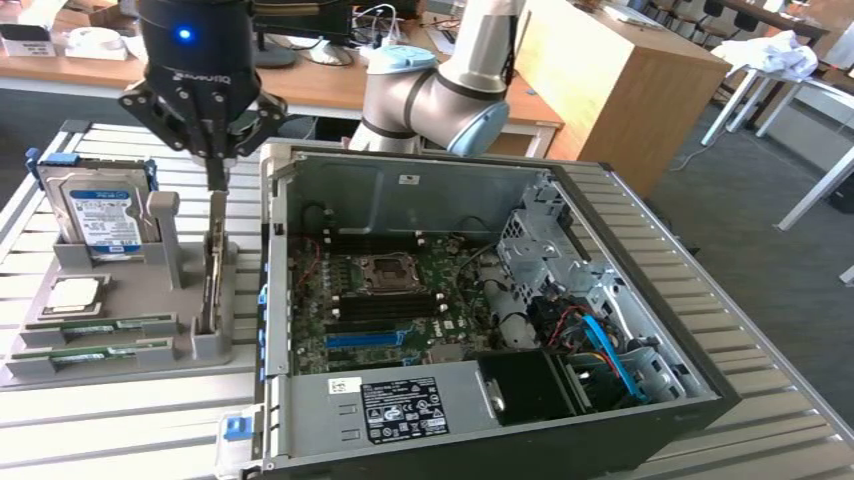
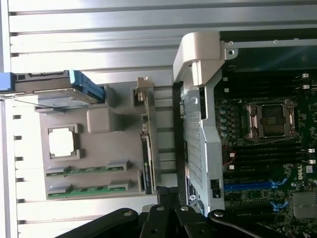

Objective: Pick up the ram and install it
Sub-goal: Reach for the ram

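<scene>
The ram is the two thin green sticks in the grey holder tray, beside the open computer case. My gripper hangs just above the upright expansion card's far end with its fingers shut and nothing visibly between them. In the wrist view the card shows edge-on, and my gripper sits slightly to the case side of it. The motherboard's dark memory slots lie beside the processor socket.
A hard drive stands upright at the tray's far end, with a square silvery processor chip below it. The case's metal side wall rises right next to the expansion card. A blue slot strip and blue cables lie inside the case.
</scene>
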You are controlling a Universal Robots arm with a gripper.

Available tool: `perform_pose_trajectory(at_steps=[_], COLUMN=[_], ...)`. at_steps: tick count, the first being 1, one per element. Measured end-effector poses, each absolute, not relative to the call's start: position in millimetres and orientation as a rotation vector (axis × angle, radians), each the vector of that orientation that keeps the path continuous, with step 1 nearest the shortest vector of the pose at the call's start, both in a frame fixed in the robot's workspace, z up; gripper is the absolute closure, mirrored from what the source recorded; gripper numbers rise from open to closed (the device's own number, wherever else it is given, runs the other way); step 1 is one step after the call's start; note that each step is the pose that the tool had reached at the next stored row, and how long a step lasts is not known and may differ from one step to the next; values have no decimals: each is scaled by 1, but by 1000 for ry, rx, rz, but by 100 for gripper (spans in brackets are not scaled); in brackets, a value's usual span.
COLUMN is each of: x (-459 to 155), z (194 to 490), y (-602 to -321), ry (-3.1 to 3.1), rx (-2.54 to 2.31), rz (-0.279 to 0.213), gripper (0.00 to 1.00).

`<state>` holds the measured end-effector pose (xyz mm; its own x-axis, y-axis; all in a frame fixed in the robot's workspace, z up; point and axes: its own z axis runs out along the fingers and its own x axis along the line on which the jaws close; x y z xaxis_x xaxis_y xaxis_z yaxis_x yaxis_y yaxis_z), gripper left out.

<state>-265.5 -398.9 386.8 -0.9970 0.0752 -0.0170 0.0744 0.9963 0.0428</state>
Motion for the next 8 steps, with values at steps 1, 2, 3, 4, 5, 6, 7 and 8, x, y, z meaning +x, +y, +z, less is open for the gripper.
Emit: perform_pose_trajectory(at_steps=[1, 2, 3, 4, 5, 6, 7, 8], x=[-268, -270, -272, -275, -277, -280, -283, -287], z=[387, 386, 386, 386, 386, 385, 385, 385], y=[-399, -399, -399, -399, -399, -399, -399, -399], ry=[3121, 3122, 3122, 3123, 3124, 3124, 3125, 3125], rx=[117, 117, 117, 117, 117, 117, 118, 118], rz=[66, 66, 66, 66, 66, 66, 66, 66], gripper=[90, 90, 90, 90, 90, 90, 90, 90])
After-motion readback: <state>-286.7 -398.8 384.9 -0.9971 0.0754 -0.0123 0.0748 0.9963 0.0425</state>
